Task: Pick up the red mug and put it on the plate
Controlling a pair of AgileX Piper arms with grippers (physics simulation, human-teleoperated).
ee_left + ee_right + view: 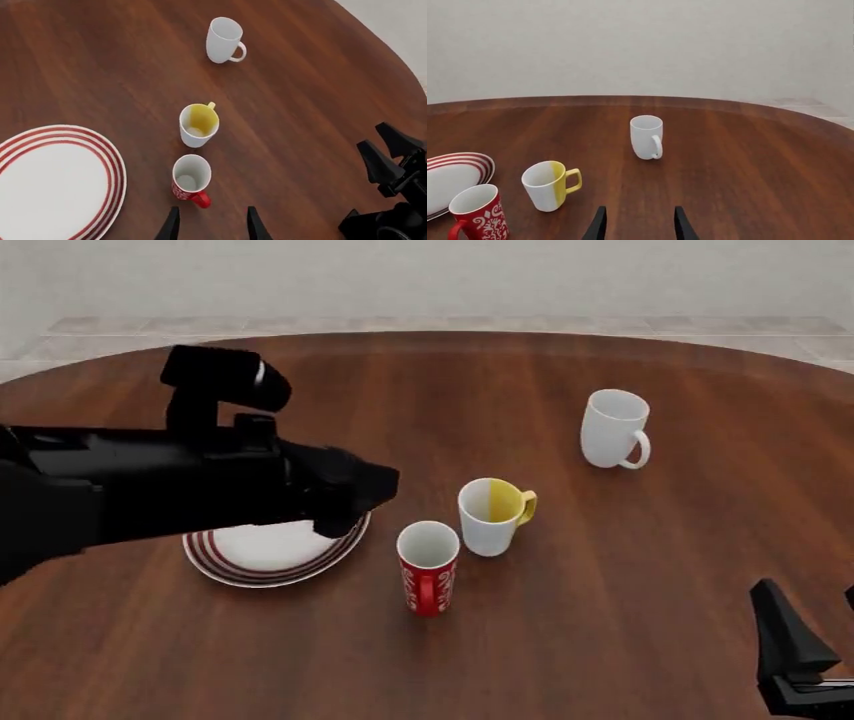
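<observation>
The red mug (429, 575) stands upright on the table, white inside, with its handle turned toward the arms' side. It also shows in the left wrist view (190, 180) and the right wrist view (477, 214). To its left lies the plate (267, 558), white with red rings, partly covered by my left arm (187, 490). My left gripper (212, 227) hovers open just short of the red mug, with nothing between its fingers. My right gripper (639, 226) is open and empty at the near right of the table, far from the mug.
A white-and-yellow mug (491, 515) stands close behind and to the right of the red mug. A plain white mug (614, 430) stands farther back right. The wooden table's (441, 380) curved far edge runs along the back.
</observation>
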